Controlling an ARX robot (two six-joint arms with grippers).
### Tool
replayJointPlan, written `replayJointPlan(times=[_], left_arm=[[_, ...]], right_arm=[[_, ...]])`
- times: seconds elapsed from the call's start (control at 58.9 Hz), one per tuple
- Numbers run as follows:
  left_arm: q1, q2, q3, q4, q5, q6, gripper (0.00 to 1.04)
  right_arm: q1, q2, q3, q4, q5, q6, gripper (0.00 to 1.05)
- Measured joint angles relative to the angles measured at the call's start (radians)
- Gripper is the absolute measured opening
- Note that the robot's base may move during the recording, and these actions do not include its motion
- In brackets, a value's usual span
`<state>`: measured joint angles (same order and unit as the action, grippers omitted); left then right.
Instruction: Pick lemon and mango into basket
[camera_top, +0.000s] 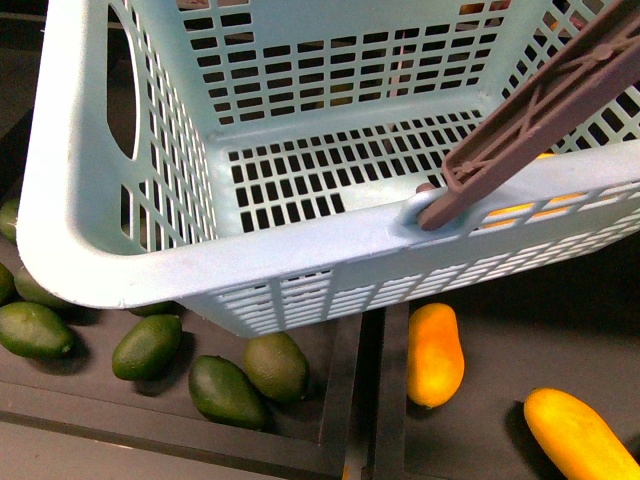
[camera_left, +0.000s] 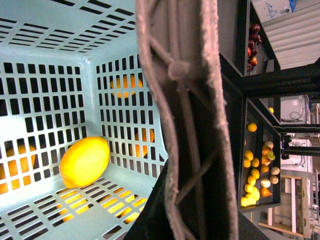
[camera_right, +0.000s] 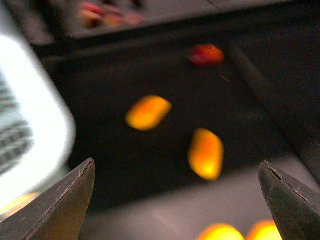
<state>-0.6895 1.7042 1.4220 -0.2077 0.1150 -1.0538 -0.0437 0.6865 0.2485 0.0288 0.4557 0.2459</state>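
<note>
The big blue-green basket (camera_top: 250, 255) is up close, and its brown handle (camera_top: 540, 110) sticks up. A yellow lemon (camera_left: 84, 161) lies on the basket floor near a corner. Two mangoes (camera_top: 435, 352) lie in a dark tray (camera_top: 500, 330) below the basket, near some green fruits (camera_top: 147, 346). The right fingers (camera_right: 60, 205) are wide apart and hold nothing. The left fingers are closed on the brown handle.

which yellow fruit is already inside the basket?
The round yellow lemon, on the floor of the light-teal slotted plastic basket; both elongated orange-yellow mangoes lie outside.
</note>
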Motion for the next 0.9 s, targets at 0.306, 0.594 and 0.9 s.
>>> replayJointPlan(times=[0.306,0.594,0.9], left_arm=[[0.005,0.0,0.0,0.0,-0.01,0.008,0.05],[0.004,0.0,0.0,0.0,-0.006,0.006,0.05],[0.004,0.0,0.0,0.0,-0.008,0.007,0.05]], right_arm=[[-0.411,0.553,0.141,0.391,-0.183,-0.008,0.96],[-0.462,1.13,0.28,0.617,-0.233,-0.087,0.96],[-0.419,1.453,0.467,0.632,-0.266,-0.057,0.96]])
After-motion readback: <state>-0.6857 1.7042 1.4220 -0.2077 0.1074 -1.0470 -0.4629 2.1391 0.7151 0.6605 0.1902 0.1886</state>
